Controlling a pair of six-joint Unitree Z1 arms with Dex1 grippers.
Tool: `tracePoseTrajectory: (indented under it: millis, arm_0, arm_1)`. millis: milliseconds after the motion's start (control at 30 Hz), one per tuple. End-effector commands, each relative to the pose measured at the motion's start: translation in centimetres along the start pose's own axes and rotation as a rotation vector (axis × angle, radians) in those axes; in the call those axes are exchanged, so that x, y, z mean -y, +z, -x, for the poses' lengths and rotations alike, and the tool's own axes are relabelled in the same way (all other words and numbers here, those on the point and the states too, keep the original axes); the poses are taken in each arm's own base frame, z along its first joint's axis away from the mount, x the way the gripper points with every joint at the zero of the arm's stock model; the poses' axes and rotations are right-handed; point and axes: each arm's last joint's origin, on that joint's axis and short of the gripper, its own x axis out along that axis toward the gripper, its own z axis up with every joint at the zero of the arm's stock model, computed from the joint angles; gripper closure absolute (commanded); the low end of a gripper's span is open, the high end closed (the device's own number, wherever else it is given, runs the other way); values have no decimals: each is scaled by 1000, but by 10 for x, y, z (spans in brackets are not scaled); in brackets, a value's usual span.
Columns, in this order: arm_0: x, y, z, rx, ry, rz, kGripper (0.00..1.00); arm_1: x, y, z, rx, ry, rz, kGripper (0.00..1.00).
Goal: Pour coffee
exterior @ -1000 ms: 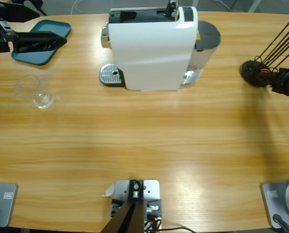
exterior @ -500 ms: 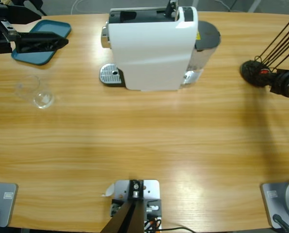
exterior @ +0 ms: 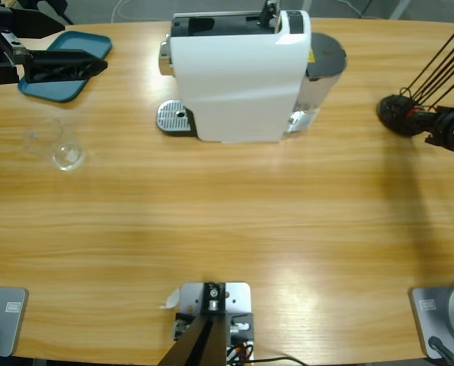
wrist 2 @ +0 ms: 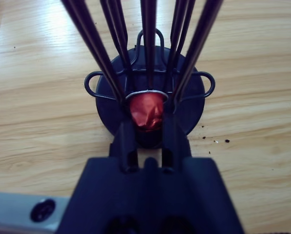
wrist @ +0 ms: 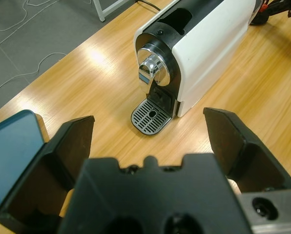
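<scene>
A long wooden table (exterior: 234,229) is seen from above, its near half bare. Toward the left, a small clear glass tumbler (exterior: 55,143) is stood on the wood; whether the coffee lies in it cannot be told from above. Further back at the middle, a white coffee machine (exterior: 238,75) is placed, with its round metal drip tray (exterior: 174,117) jutting out at its left end and its chrome spout (wrist: 153,70) shown in the left wrist view.

At the far left, a blue tray (exterior: 67,65) is laid near the table's edge. The left gripper (exterior: 67,65) is held over that tray, well apart from the tumbler; its jaws are spread wide with nothing between them, and they are pointed toward the machine's spout end.

At the right edge, a black wire capsule holder (exterior: 398,113) with a round base is stood on the table, its thin rods rising toward the far right. The right gripper (wrist 2: 148,131) is brought up to the holder's base, its jaws narrowed and closed around a small red capsule (wrist 2: 147,110) seated at the bottom of the rods
</scene>
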Motion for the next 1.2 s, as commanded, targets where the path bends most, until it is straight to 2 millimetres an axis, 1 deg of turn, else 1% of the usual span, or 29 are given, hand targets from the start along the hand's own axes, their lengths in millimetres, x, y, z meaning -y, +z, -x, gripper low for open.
tracePoseTrajectory:
  millis: [33, 133, 200, 333, 433, 667, 733, 833, 900, 967, 1000, 1033, 1100, 1200]
  arm_0:
    - [3, -14, -12, -57, -7, 13, 32]
    - [4, -17, -13, -68, -11, 31, 32]
    - [4, -18, -14, -73, -14, 37, 32]
    - [4, -18, -16, -73, -19, 37, 32]
    - [4, -18, -15, -72, -24, 37, 32]
    - [4, -20, -14, -73, -24, 36, 32]
    - [4, -19, -13, -69, -24, 36, 32]
    - [4, -17, -8, -52, -21, 36, 32]
    - [4, -16, -4, -37, -18, 46, 32]
    - [5, -16, -2, -38, -18, 127, 32]
    - [5, -18, 1, -50, -18, 158, 32]
    - [6, -20, 3, -62, -19, 159, 32]
    - [6, -22, 12, -68, -21, 154, 32]
    - [7, -24, 29, -53, -21, 146, 32]
  arm_1:
    - [7, 16, 28, 100, -34, 12, 1000]
    - [7, 37, 43, 127, -29, 11, 1000]
    - [7, 40, 52, 123, -29, 17, 1000]
    - [7, 64, 74, 173, -25, 17, 1000]
    - [8, 79, 91, 207, -24, 13, 1000]
    - [9, 104, 133, 273, -32, 16, 1000]
    - [8, 107, 146, 288, -18, 32, 1000]
    - [6, 106, 176, 323, 50, 70, 1000]
    - [-4, 105, 188, 330, 174, 161, 1000]
    - [-21, 104, 192, 304, 332, 304, 1000]
    - [-34, 103, 191, 277, 419, 408, 1000]
    - [-45, 102, 190, 259, 489, 472, 1000]
    - [-68, 103, 191, 239, 619, 564, 1000]
    - [-110, 113, 200, 238, 787, 687, 1000]
